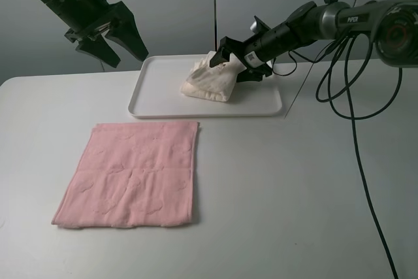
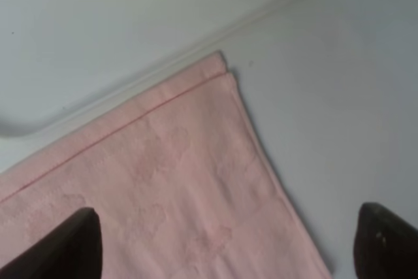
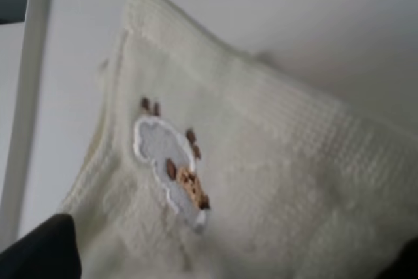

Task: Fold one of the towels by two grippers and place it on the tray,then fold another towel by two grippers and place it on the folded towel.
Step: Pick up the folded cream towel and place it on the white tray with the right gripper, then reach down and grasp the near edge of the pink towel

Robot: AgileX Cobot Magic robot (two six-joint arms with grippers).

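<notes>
- Exterior high view: the cream-white towel [image 1: 209, 82] lies as a folded, somewhat puffed bundle on the tray [image 1: 157, 106], near the middle, a little toward the tray's right half.
- The tray stands at the far side of the table [image 1: 294, 194].
- My right gripper [image 1: 234, 63] reaches over the tray from the right. Its jaws are spread, with one finger at the raised top corner of the cream-white towel and the other lower, beside the bundle.
- In the right wrist view my two dark fingertips [image 3: 39, 253] show far apart, and the towel fills the space in front of them. I cannot tell if they touch the cloth.
- The cartoon-face mark [image 3: 171, 171] is visible on the upper side of this towel.
- The pink towel [image 1: 130, 174] lies flat and open on the table, in front of the tray and apart from it.
- My left gripper [image 1: 124, 53] hangs in the air to the left of the tray, above the table. Its jaws are spread wide and hold nothing.
- The left wrist view shows one corner of the pink towel below me.
</notes>
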